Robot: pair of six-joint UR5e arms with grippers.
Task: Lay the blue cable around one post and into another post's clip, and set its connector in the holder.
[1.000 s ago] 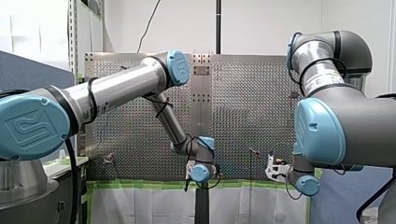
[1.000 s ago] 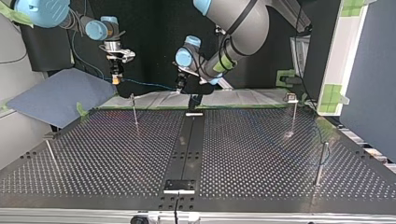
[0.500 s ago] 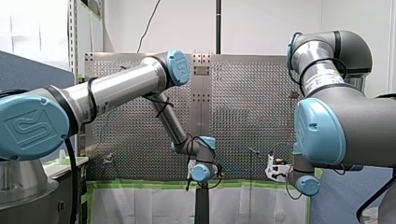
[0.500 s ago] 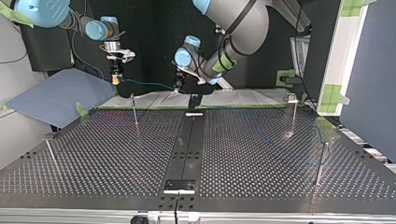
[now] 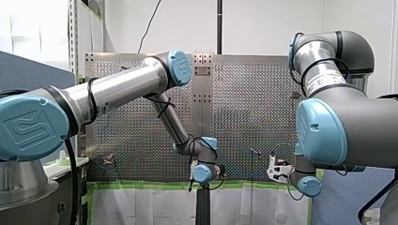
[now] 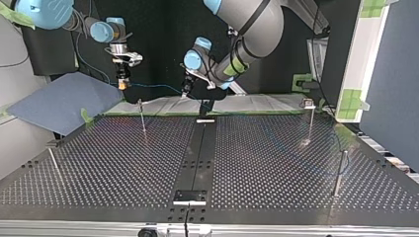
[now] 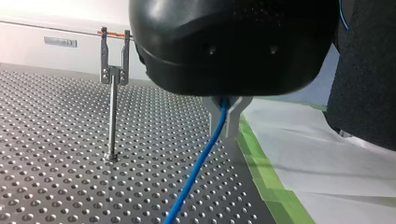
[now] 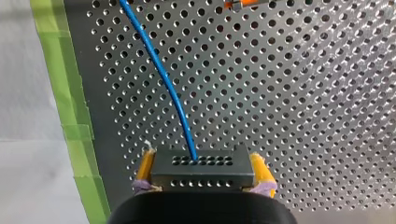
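Observation:
In the left wrist view my left gripper (image 7: 227, 122) has its pale fingers shut on the blue cable (image 7: 194, 172), which hangs down toward the perforated table. My right gripper (image 8: 202, 159) has yellow pads shut on the dark grey connector (image 8: 203, 173), and the blue cable (image 8: 161, 70) leaves the connector's face. In the top view my right gripper (image 6: 121, 82) hangs beyond the table's far edge at the left. The cable (image 6: 155, 87) runs level from it to my left gripper (image 6: 185, 93). A thin post (image 6: 142, 117) stands just below that span.
More posts stand on the table: one with a clip (image 6: 310, 118) at the top view's far right, one (image 6: 339, 173) at the near right, one (image 6: 54, 163) at the near left. A black centre strip carries a small plate (image 6: 189, 197). Green tape (image 8: 70, 116) edges the table.
My left gripper has shifted slightly toward the top view's left along the cable. My right arm has stayed put.

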